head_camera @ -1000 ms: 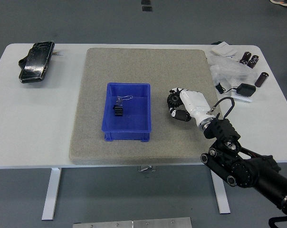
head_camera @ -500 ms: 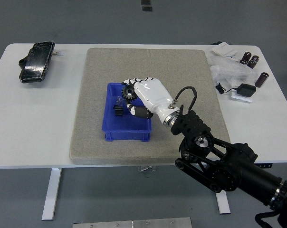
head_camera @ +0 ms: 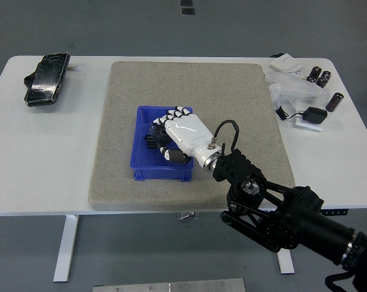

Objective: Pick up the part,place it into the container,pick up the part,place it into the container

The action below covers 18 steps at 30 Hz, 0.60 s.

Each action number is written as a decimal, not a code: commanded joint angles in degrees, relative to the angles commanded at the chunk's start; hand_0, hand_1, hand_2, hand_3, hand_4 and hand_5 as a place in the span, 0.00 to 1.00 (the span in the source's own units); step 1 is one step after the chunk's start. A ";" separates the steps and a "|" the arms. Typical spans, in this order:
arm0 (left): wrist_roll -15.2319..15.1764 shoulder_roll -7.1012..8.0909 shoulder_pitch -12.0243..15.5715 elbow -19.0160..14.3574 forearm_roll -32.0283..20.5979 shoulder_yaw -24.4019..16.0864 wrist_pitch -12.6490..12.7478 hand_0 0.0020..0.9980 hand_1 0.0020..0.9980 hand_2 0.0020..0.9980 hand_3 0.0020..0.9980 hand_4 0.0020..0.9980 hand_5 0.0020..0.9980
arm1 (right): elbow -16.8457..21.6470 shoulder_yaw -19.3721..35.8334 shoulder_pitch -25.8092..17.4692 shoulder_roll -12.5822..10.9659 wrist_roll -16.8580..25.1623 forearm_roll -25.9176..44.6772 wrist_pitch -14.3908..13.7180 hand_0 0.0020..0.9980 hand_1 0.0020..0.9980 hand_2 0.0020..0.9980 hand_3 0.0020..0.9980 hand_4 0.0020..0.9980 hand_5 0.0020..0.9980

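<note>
1. Tabletop scene from above: a white tabletop [head_camera: 50,158] carries a large grey felt mat [head_camera: 123,176], and a shallow blue plastic bin [head_camera: 146,171] sits near the mat's centre, probably so the robot can reach it easily.
2. Inside the bin, at its 9 o'clock side, lies a small black part [head_camera: 150,135], partly hidden by the fingers.
3. The right hand [head_camera: 177,131], white-shelled with black joints, reaches in from 5 o'clock on a black arm and hovers low over the bin's right half, palm down.
4. Its fingers are opening to release a second part, a black gear, into the bin.
5. A black phone-like device [head_camera: 47,79] lies at 10 o'clock; small black cylinders [head_camera: 322,78] and clutter sit at 2 o'clock.
</note>
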 joint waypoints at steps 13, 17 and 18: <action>0.07 0.00 0.48 0.00 0.20 -0.01 -0.05 0.64 0.57 0.57 0.61 0.69 0.24 | 2.59 4.94 -2.81 -0.98 3.37 7.53 -3.87 1.00 0.92 0.88 0.85 0.68 0.41; 0.01 -0.15 0.65 0.00 -0.06 0.02 0.02 0.64 0.57 0.56 0.61 0.69 0.24 | 4.69 10.81 -6.77 -2.43 8.44 15.22 -7.67 0.92 0.86 0.83 0.79 0.68 0.41; 0.02 -0.20 0.67 0.00 -0.12 0.02 0.04 0.64 0.57 0.56 0.61 0.69 0.24 | 4.84 12.47 -7.72 -2.84 9.88 17.60 -8.21 0.92 0.86 0.83 0.79 0.68 0.41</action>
